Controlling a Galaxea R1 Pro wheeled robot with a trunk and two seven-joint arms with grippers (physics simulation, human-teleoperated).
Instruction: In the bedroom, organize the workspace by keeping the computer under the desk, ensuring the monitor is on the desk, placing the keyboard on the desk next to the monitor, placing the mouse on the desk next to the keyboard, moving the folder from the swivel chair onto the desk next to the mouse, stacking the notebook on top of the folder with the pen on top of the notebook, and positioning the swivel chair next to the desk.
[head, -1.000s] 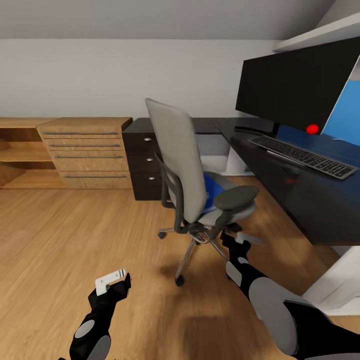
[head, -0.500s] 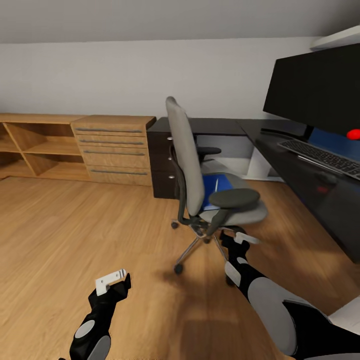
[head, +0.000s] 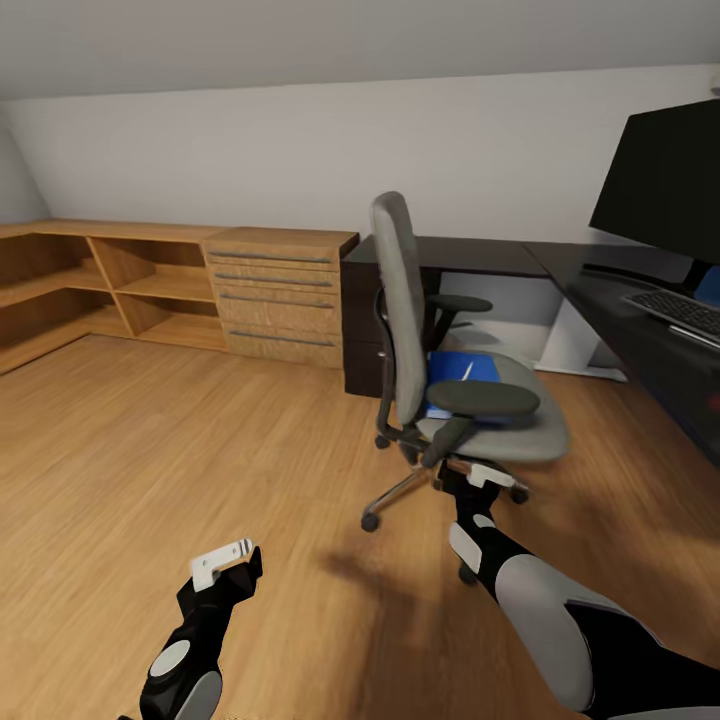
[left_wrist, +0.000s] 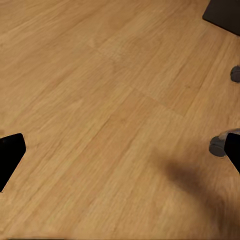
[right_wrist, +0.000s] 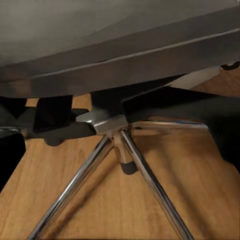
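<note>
The view has swung left; the swivel chair (head: 440, 370) now sits right of centre. The folder (head: 462, 368) lies on its seat: light, stiff, slippery; grip an edge. Left gripper (head: 228, 562) fingers apart; right gripper (head: 487, 478) fingers cannot be judged.

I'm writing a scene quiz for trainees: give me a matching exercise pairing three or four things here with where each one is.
Things:
1. folder
2. monitor
3. left pincer
4. right pincer

Places:
A. over bare wooden floor
B. on the desk
C. just below the swivel chair seat's edge
D. on the chair seat

Pairs: 1-D, 2-B, 3-A, 4-C
</note>
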